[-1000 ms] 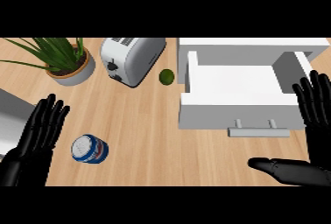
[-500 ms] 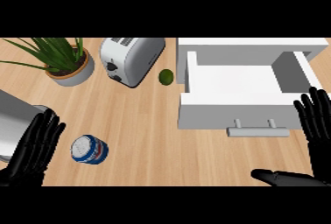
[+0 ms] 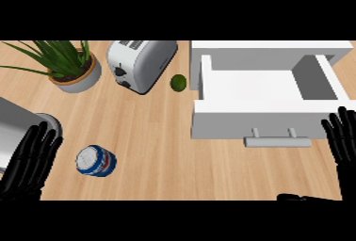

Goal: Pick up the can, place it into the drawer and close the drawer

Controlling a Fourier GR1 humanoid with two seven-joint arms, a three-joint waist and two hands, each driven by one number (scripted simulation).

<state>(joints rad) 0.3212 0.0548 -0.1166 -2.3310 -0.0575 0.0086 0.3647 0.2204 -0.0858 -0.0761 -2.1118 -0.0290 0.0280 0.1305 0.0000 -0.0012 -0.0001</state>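
Can: blue and white with a pale lid, lying tilted on the wooden tabletop at near left; its label carries markings too small to read. Left hand: black, just left of the can and apart from it, fingers straight and slightly spread, pointing toward the far side, holding nothing. Drawer: white, pulled open at far right, well apart from the can, its inside bare white, with a grey bar handle on its near front. Right hand: black, at the right edge just near and right of the drawer's front, fingers straight and apart, holding nothing; its thumb tip shows at the lower edge. Toaster: silver, far centre, no legible branding. Green round fruit: between toaster and drawer. Potted plant: green spiky leaves in a grey pot, far left. Grey metal vessel: at the left edge, partly out of view.
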